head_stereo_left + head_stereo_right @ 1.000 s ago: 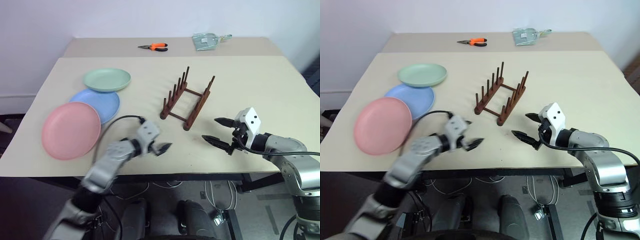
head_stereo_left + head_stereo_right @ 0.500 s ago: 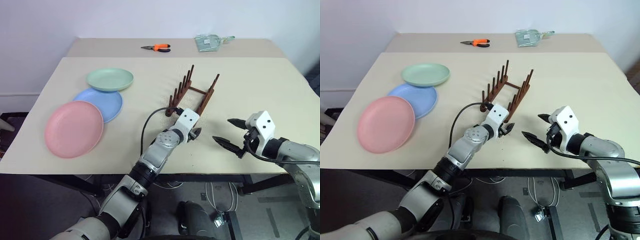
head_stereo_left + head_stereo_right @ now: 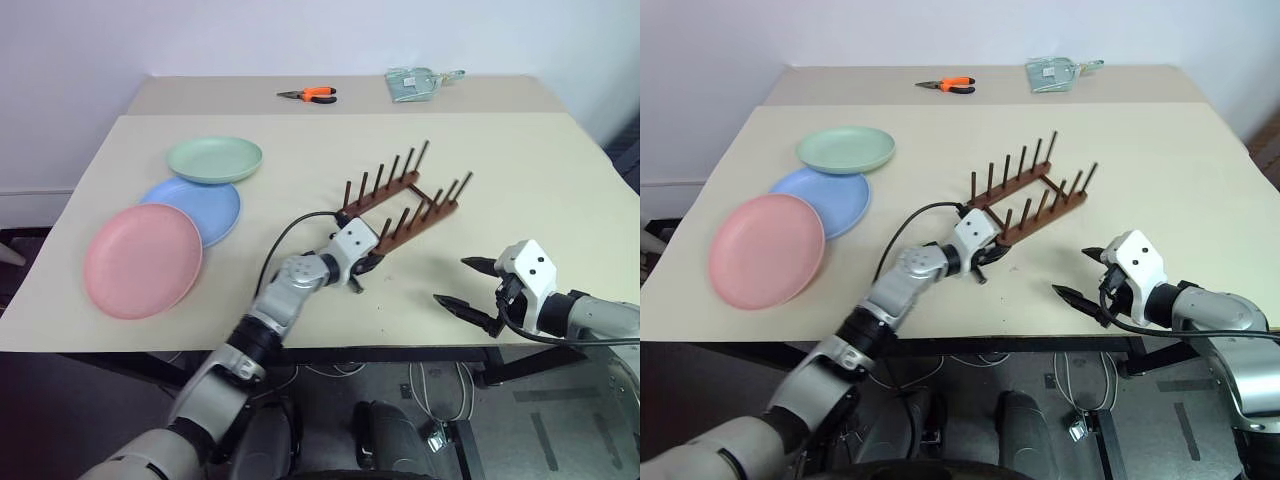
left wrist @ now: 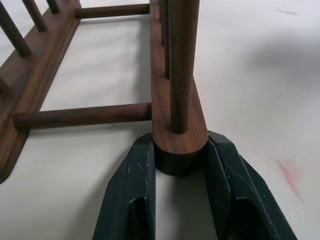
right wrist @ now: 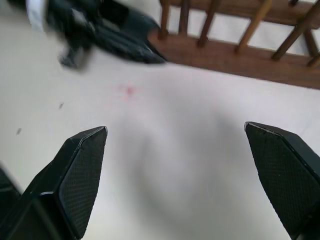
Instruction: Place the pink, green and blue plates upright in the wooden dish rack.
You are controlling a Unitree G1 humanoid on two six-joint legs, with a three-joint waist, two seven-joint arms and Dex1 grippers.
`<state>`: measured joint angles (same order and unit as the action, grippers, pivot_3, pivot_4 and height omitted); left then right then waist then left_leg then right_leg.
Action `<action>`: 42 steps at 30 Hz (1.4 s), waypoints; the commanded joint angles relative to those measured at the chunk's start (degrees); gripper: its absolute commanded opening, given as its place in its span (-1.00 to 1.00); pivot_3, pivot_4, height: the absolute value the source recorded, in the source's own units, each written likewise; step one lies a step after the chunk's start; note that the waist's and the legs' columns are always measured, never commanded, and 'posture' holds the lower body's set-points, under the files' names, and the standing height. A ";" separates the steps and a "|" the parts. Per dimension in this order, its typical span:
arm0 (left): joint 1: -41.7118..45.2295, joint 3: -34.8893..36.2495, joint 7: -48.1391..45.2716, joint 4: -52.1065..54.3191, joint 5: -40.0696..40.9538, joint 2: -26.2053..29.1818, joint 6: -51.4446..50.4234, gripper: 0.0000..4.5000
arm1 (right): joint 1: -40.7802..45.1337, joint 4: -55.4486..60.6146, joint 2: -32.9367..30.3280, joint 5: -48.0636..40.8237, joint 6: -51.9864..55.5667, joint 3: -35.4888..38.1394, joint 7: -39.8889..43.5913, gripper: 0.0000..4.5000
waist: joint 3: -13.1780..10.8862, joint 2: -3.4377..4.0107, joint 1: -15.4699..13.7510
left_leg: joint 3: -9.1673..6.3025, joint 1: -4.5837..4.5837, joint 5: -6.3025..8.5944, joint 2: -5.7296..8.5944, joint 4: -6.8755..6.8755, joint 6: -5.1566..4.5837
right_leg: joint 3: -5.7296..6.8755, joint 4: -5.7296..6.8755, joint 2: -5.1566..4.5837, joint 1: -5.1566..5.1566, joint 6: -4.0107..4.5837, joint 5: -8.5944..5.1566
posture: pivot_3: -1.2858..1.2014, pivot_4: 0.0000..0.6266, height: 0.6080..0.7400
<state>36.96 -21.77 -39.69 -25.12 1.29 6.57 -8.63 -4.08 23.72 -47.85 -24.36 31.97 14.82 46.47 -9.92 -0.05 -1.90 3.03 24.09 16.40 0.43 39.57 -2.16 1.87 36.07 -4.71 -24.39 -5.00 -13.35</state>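
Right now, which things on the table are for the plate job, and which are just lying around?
For the job:
- pink plate
- blue plate
- green plate
- rack, its near end between the left gripper fingers
- right gripper, open, holding nothing

Just lying about, on the far table:
- orange pliers
- clear bag

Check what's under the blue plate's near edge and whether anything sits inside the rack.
The pink plate overlaps the blue plate, hiding its near edge. The green plate overlaps its far edge. Nothing stands between the wooden dish rack's pegs; the left gripper clamps one rail end.
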 commanded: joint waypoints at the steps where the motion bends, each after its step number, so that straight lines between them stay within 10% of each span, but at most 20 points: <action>1: 1.42 -0.35 -16.03 1.18 3.13 5.85 6.29 -0.66 | 0.49 1.25 -0.49 0.19 -1.49 1.34 0.09 1.00 | 0.00 0.00 -0.10 | 0.00 0.00 0.00 0.00 0.00 0.00 | 0.00 0.00 -0.01 0.00 0.02 -0.01 | 0.03 -0.52 1.00; 9: 9.50 3.70 -23.39 -15.59 3.26 7.33 11.74 -0.66 | 0.90 -0.60 0.23 1.88 -3.84 0.22 -0.24 1.00 | -0.01 -0.01 -0.42 | -0.04 0.31 0.13 0.08 0.40 -0.22 | 0.06 -0.04 -0.11 0.01 0.00 0.00 | 0.03 -0.52 1.00; 10: 9.97 4.12 -23.22 -16.83 3.05 7.03 12.43 -0.19 | 0.89 -0.73 0.31 2.02 -4.04 0.20 -0.28 1.00 | -0.01 -0.03 -0.36 | -0.01 0.31 0.16 0.12 0.45 -0.27 | 0.05 -0.03 -0.15 0.02 -0.04 0.02 | 0.03 -0.52 1.00; 15: 8.26 3.76 -20.49 -13.52 0.45 8.49 8.44 0.85 | 0.29 -0.94 0.63 2.38 -4.71 0.36 -0.38 1.00 | -0.01 -0.03 -0.28 | 0.00 0.31 0.17 0.11 0.45 -0.30 | 0.05 -0.01 -0.02 0.01 -0.22 0.12 | 0.03 -0.52 1.00; 19: 0.02 2.51 -24.05 5.49 1.82 15.14 -4.65 0.88 | 0.04 -1.94 0.71 3.41 -4.19 -0.44 -1.00 0.78 | 0.00 0.00 0.53 | 0.00 0.29 0.17 0.06 0.44 -0.30 | 0.02 0.01 0.03 0.00 -0.23 0.12 | 0.03 -0.52 1.00; 28: -11.16 0.93 -14.96 29.15 1.61 17.65 -21.24 -0.37 | 4.53 -8.25 2.38 11.56 -5.63 -9.25 -5.27 -0.98 | 0.03 0.03 0.69 | -0.04 0.23 0.15 0.03 0.43 -0.24 | 0.01 0.03 -0.13 0.06 -0.02 0.00 | 0.03 -0.52 1.00; 42: -1.61 1.01 5.96 8.37 -5.11 4.03 -15.22 -0.37 | 19.95 -23.96 12.15 23.33 -4.21 -17.22 -18.56 -0.98 | 0.11 -0.06 -0.34 | -0.03 -0.23 0.15 0.15 0.50 -0.25 | 0.01 0.02 0.00 0.56 -0.16 0.09 | 0.03 -0.52 1.00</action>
<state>34.70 -20.81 -35.98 -12.92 -1.54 10.80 -24.81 14.91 2.68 -36.04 -3.01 27.65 -2.83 29.94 -9.80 -0.11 -2.24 3.01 23.79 16.55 0.57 40.06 -2.41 1.88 36.07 -4.72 -23.74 -5.13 -13.29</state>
